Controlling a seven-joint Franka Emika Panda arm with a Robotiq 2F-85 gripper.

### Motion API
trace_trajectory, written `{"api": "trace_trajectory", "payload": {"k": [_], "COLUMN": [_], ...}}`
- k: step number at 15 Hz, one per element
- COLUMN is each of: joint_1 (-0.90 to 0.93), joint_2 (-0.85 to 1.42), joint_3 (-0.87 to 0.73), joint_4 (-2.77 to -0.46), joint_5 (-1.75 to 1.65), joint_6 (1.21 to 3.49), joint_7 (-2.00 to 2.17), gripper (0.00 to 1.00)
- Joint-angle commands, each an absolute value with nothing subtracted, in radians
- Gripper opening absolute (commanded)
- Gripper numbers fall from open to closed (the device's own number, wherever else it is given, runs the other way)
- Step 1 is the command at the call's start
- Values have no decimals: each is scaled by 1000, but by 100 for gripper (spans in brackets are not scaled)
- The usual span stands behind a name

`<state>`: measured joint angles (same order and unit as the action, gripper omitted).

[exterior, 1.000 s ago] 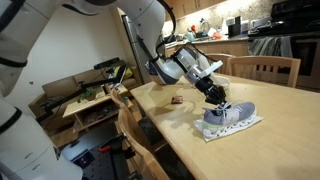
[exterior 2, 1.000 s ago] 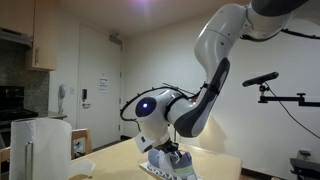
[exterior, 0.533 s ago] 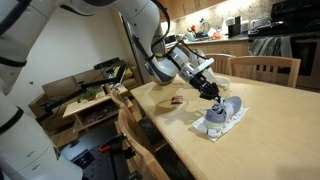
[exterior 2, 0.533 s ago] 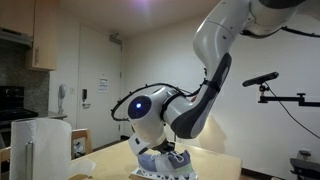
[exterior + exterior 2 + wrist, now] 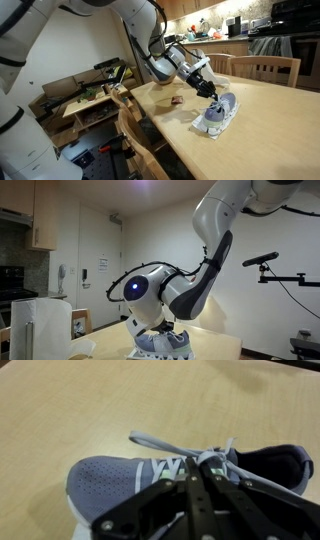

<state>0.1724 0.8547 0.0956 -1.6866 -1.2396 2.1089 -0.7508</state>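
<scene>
The black 2-finger gripper [image 5: 195, 472] has its jaws closed almost completely. In the wrist view they meet on the white flat shoelace [image 5: 160, 445], right at the crossing over the tongue, so the lace looks pinched between them.

The grey-blue knit running shoe [image 5: 110, 485] lies directly under the jaws, with its toe off to one side and its dark collar opening to the other. In an exterior view the gripper [image 5: 213, 95] leans in over the shoe [image 5: 222, 108], which rests on a thin white sheet [image 5: 212, 128] on the pale wooden table [image 5: 270, 120].

The step in hand looks like work on the lace: a pinch made, the strand not yet drawn clear. Any pull calls for a steady line along the lace, because the shoe is light and could slide or tip on the smooth sheet.

The upper is a soft, fine mesh with a rounded toe. The lace is limp woven tape with 1 loop standing free beyond the jaws. The table has a matte, straight grain. A small brown object [image 5: 176, 100] lies well apart from the jaws, on the arm's side.
</scene>
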Motion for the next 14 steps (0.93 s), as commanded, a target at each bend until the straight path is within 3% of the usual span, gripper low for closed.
{"api": "trace_trajectory", "payload": {"k": [1,14], "joint_1": [138,118], "joint_2": [823,852], "joint_3": [111,85], "joint_4": [-1708,-1650], "joint_5": [-1239,-1154], "joint_6": [2139,2090], "joint_7": [-817,-739], "gripper": [1,1]}}
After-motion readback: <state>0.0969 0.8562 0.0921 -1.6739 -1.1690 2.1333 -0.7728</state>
